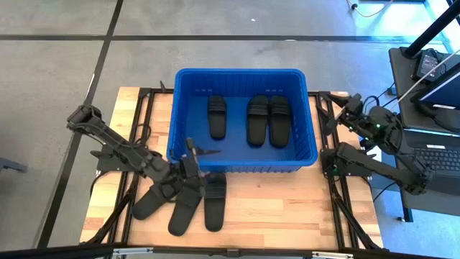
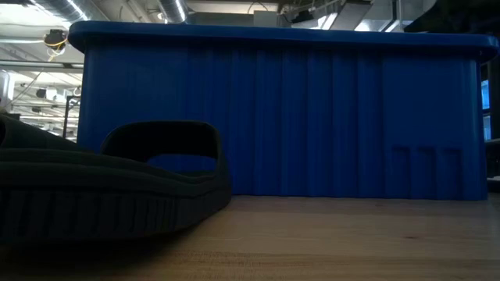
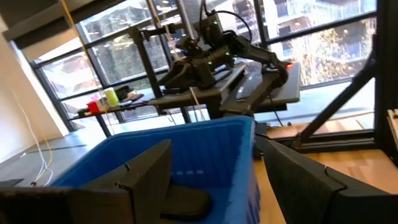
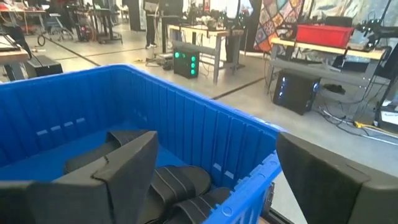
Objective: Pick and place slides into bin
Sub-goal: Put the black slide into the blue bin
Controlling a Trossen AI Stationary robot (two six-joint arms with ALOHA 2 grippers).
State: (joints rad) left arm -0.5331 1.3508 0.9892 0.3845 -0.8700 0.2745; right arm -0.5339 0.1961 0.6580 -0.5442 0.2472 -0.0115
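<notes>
Two dark, nearly black robot arms, each built from slim boxy links joined by rounded joint housings. The left arm (image 1: 115, 150) has a chunky angular shoulder block and thin black cables looping beside its forearm. The right arm (image 1: 374, 164) has a similar build, with a small green indicator light glowing on its upper joint and black cables trailing around it. The left gripper (image 3: 211, 180) has two broad, flat, matte black fingers (image 3: 146, 180) with angular, faceted edges. The right gripper (image 4: 214, 180) has matching wide black fingers (image 4: 118, 174), plain and unmarked.
</notes>
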